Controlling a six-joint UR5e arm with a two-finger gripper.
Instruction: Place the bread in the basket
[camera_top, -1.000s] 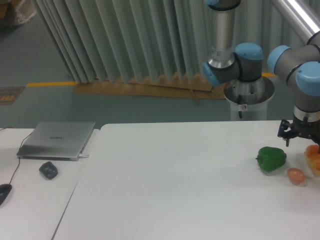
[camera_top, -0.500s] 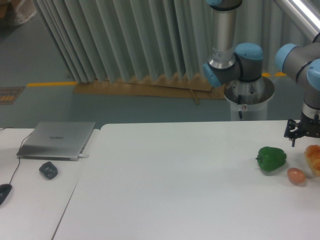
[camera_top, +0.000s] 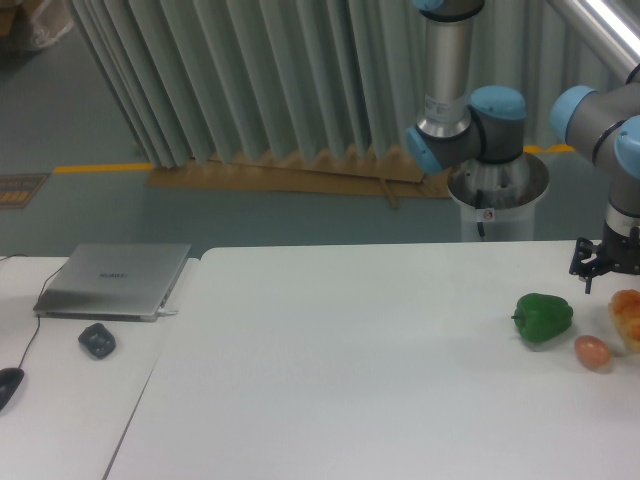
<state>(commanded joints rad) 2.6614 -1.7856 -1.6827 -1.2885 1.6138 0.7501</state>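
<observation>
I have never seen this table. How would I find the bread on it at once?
Look at the right end of the white table, below the gripper. Three small things lie there: a green pepper, a smooth brown-orange egg, and the bread at the picture's right edge. The bread is the lumpy golden-orange one with paler patches.

The bread (camera_top: 627, 318) is a small lumpy piece, golden-orange with paler yellowish patches, and it lies on the white tabletop (camera_top: 350, 380) at the far right, partly cut off by the picture's edge. It sits just right of the smooth brown-orange egg (camera_top: 592, 351) and a little behind it, with the green pepper (camera_top: 543, 317) near on its left. The basket does not show in this view.
</observation>
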